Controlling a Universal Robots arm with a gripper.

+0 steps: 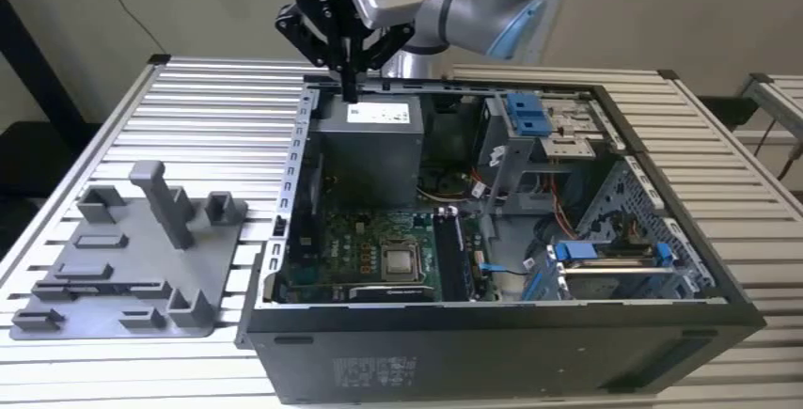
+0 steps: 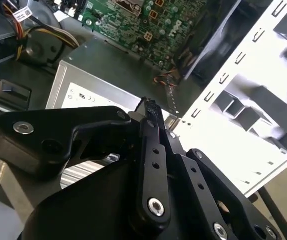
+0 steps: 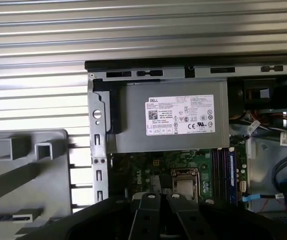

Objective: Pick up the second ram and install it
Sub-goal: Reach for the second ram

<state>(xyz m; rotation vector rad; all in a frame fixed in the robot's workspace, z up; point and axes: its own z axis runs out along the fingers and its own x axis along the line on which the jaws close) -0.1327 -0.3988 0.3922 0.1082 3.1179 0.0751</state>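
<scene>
While the arm [image 1: 483, 0] points straight down, hand [image 1: 349, 92] closed, above power supply [image 1: 367, 153].

Silver ribbed aluminium slatted table top [image 1: 213, 108], black cap [image 1: 158, 58] at one far corner, evenly lit. Plain pale beige wall [image 1: 213, 5] behind. A second slatted table [image 1: 780, 99] stands apart at the exterior view's right edge.
</scene>
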